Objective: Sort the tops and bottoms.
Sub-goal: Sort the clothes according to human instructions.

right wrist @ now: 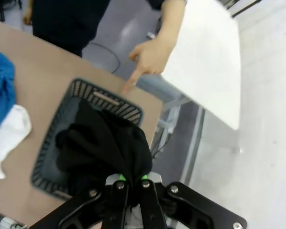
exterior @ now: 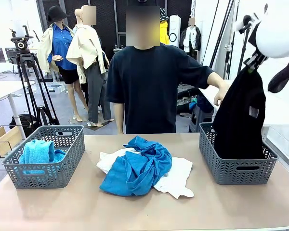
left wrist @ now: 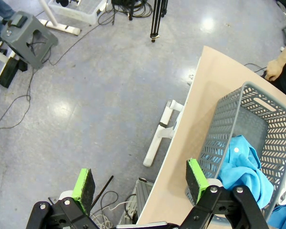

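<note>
One table (exterior: 86, 207) carries everything, with two grey mesh baskets at its ends. The left basket (exterior: 62, 161) holds one turquoise top (exterior: 36, 154). The right basket (exterior: 231, 173) contains only the lower end of the bottoms (exterior: 241, 120), a black garment hanging from the right gripper (right wrist: 131, 180), whose jaws are clenched on a bunched corner of the cloth. Unsorted garments lie mid-table: a blue top (exterior: 139, 168) over white tops (exterior: 176, 180). The left gripper (left wrist: 139, 183) hovers off the table edge beside the left basket, jaws spread wide, grasping nothing. The person's hand (right wrist: 148, 59) points at the right basket's far rim.

Risks, as judged:
- Most of the garment hangs above the rim. Let go at this height, it may drape over the wall or spill off the table's right edge.
- Cloth snagging in the mesh could drag the basket.
- The pointing hand is close to the lowering path.
</note>
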`<state>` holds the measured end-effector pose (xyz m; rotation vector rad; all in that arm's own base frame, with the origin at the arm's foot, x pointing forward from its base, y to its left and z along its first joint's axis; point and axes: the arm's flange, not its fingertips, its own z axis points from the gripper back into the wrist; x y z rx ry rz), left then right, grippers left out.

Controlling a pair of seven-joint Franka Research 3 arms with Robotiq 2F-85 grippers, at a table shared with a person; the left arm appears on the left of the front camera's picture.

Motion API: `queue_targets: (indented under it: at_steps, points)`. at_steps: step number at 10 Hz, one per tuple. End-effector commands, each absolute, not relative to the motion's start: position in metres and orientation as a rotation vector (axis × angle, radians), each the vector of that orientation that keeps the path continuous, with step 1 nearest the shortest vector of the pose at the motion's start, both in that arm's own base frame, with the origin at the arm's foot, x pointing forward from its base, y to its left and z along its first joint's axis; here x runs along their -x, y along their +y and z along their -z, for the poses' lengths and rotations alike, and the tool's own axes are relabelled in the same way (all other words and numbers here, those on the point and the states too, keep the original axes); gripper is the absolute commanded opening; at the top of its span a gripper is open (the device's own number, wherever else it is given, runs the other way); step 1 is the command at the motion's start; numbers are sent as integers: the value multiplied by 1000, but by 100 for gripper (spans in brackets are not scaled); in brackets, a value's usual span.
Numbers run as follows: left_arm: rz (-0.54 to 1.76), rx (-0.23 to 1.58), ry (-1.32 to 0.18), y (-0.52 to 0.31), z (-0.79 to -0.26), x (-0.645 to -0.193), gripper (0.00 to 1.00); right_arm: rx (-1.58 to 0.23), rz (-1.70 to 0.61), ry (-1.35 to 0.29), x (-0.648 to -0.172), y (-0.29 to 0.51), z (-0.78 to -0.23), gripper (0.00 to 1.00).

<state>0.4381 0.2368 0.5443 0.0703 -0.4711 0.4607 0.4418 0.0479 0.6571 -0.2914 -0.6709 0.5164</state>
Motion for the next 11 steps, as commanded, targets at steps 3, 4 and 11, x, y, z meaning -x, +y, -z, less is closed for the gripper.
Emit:
queue_targets:
  at_steps: [3, 4, 11]
  points:
    - [-448, -73, -466, 237, -544, -437, 100, 160, -549, -577, -428, 72, -584, 0]
    - [-448, -73, -466, 237, -544, -437, 100, 194, -559, -562, -424, 79, -563, 0]
    - [-448, -73, -466, 237, -544, -437, 100, 350, -653, -498, -414, 79, -466, 0]
